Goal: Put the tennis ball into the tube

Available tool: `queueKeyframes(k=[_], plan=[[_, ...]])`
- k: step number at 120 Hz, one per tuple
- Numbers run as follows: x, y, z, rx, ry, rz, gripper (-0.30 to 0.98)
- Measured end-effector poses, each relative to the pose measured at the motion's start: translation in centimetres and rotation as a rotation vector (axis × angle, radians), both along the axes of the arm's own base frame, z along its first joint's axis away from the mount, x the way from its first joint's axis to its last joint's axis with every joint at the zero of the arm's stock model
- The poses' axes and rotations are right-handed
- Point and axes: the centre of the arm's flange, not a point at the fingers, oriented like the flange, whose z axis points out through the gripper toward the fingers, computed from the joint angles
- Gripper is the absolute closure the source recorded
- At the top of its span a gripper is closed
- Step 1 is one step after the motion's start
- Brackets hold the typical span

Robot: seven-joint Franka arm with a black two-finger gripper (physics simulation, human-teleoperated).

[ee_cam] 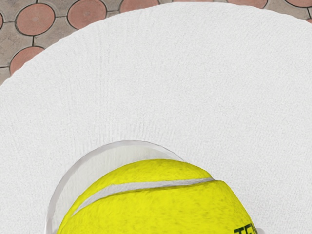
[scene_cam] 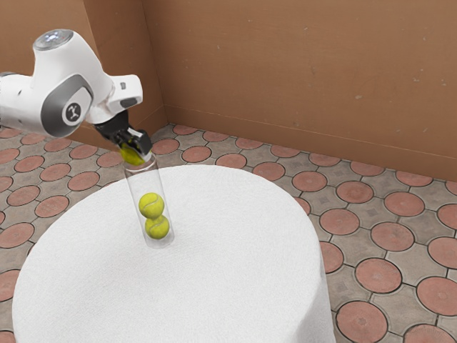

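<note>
The black gripper (scene_cam: pixel 134 148) is at the top of the clear tube (scene_cam: pixel 148 187), shut on a yellow tennis ball (scene_cam: pixel 131 154) held just above the tube's mouth. Two more balls (scene_cam: pixel 151 206) rest one over the other in the tube's lower part, and the tube stands upright on the table. In the wrist view the held ball (ee_cam: pixel 161 204) is large and close, covering much of the tube's round rim (ee_cam: pixel 66 187), which shows around its far side. How well the ball lines up with the opening is hard to tell.
A round table with a white cloth (scene_cam: pixel 235 257) carries the tube. Behind it stand brown walls (scene_cam: pixel 307 71), and a tiled floor with round red tiles (scene_cam: pixel 378 275) surrounds the table.
</note>
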Motion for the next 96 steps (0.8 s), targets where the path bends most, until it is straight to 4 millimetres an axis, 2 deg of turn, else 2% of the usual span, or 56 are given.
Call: queueKeyframes(k=[8, 17, 48, 56, 71, 86, 96], plan=[[0.4, 0.0, -0.2, -0.006, 0.005, 0.006, 0.29], [0.7, 0.1, -0.3, -0.012, 0.008, 0.012, 0.20], [0.8, 0.1, -0.1, -0.020, 0.023, 0.025, 0.06], [1.8, -0.1, 2.2, -0.025, 0.045, 0.020, 0.05], [4.2, -1.0, 7.7, -0.038, 0.089, -0.003, 0.03], [5.5, 0.0, 11.8, -0.032, 0.127, 0.002, 0.01], [5.7, 0.6, 13.6, -0.022, 0.150, 0.011, 0.01]])
